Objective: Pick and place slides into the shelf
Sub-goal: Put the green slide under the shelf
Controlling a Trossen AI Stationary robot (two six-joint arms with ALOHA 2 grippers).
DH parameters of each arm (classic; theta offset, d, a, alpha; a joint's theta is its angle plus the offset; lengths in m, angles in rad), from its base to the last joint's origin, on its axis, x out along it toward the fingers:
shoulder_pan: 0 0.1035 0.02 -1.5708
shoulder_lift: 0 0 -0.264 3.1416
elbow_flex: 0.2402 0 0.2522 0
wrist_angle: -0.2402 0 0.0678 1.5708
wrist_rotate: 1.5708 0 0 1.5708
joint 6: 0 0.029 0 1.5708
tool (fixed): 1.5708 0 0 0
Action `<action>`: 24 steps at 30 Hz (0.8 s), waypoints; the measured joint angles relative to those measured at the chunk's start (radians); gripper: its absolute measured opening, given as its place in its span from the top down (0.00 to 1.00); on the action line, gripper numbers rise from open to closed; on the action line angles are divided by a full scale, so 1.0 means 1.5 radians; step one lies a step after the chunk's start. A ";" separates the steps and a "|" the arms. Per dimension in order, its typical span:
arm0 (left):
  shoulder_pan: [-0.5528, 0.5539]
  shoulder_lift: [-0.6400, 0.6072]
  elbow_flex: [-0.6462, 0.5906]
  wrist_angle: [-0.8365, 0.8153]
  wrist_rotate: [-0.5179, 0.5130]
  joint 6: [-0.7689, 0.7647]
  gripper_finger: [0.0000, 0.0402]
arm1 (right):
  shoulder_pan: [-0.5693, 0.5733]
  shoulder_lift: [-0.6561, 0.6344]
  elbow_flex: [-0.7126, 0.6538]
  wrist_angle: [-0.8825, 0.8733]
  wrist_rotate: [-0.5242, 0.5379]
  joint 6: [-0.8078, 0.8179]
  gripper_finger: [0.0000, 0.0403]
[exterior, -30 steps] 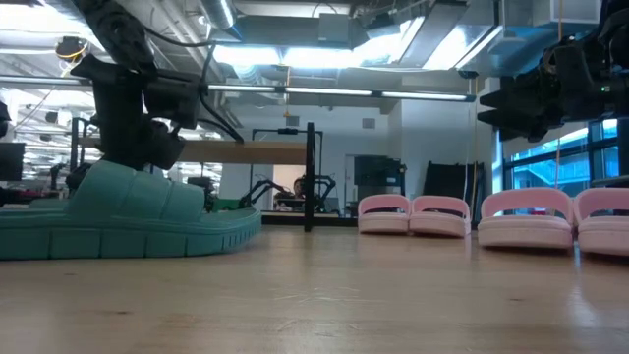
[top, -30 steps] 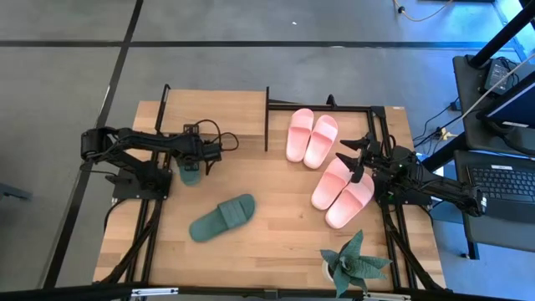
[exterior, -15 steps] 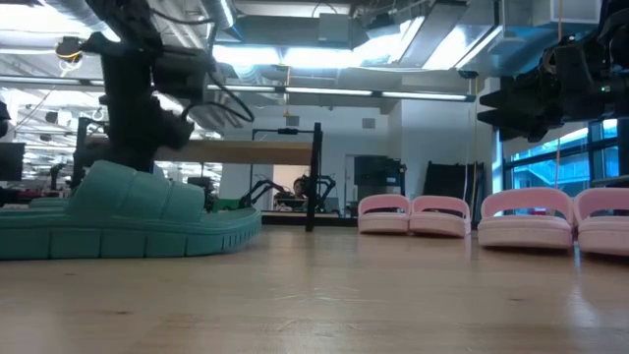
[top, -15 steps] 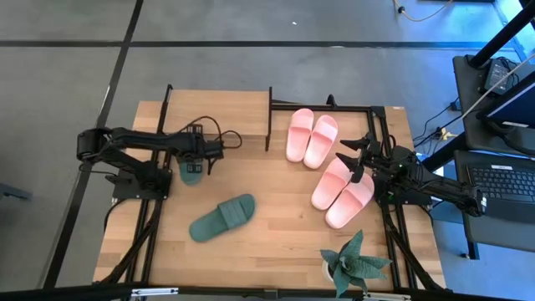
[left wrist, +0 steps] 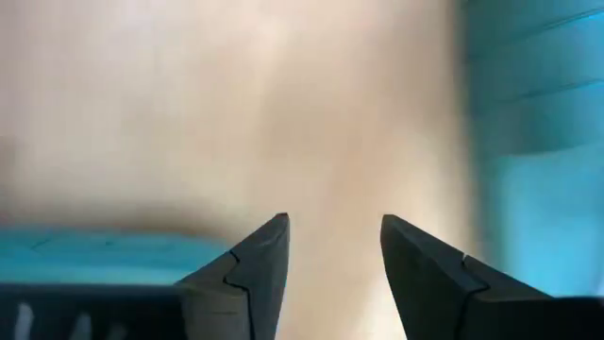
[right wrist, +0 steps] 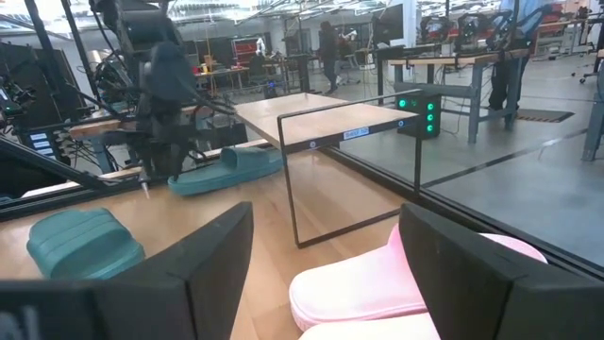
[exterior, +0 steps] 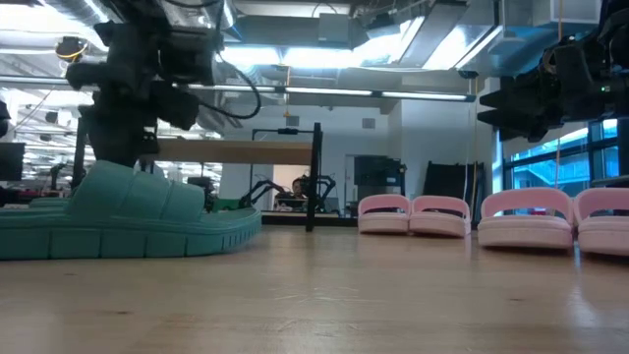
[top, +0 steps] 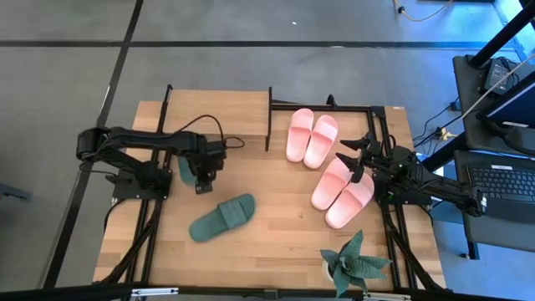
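My left gripper [top: 202, 186] [left wrist: 332, 219] is open and points down at bare table, touching nothing, just near of the shelf [top: 216, 113]. One dark green slide [top: 183, 170] lies flat at the shelf's near edge, partly under my left arm. The other green slide [top: 221, 217] [exterior: 128, 221] lies sole-down in mid-table. One pink pair [top: 311, 138] rests right of the shelf, a second pink pair [top: 343, 192] nearer the right edge. My right gripper [top: 349, 159] [right wrist: 326, 210] hovers open above that second pair.
A potted plant [top: 355, 263] stands at the near right corner. Black frame rails [top: 368, 109] run around the table's far right part. Bare tabletop [top: 276, 226] lies between the green slide and the pink pair.
My left gripper has drawn back from the green slide at the shelf, moving toward the near edge and a little right, and its arm has risen. That slide stays lying at the shelf's near edge. My right arm has kept still.
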 joint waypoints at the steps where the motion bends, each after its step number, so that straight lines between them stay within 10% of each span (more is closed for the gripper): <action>1: -0.011 0.000 0.000 0.006 0.003 -0.015 0.60 | 0.000 0.000 0.000 0.000 0.000 0.000 0.34; 24: -0.135 0.000 -0.030 -0.020 -0.024 -0.292 0.60 | 0.000 0.000 0.000 0.000 0.000 -0.015 0.34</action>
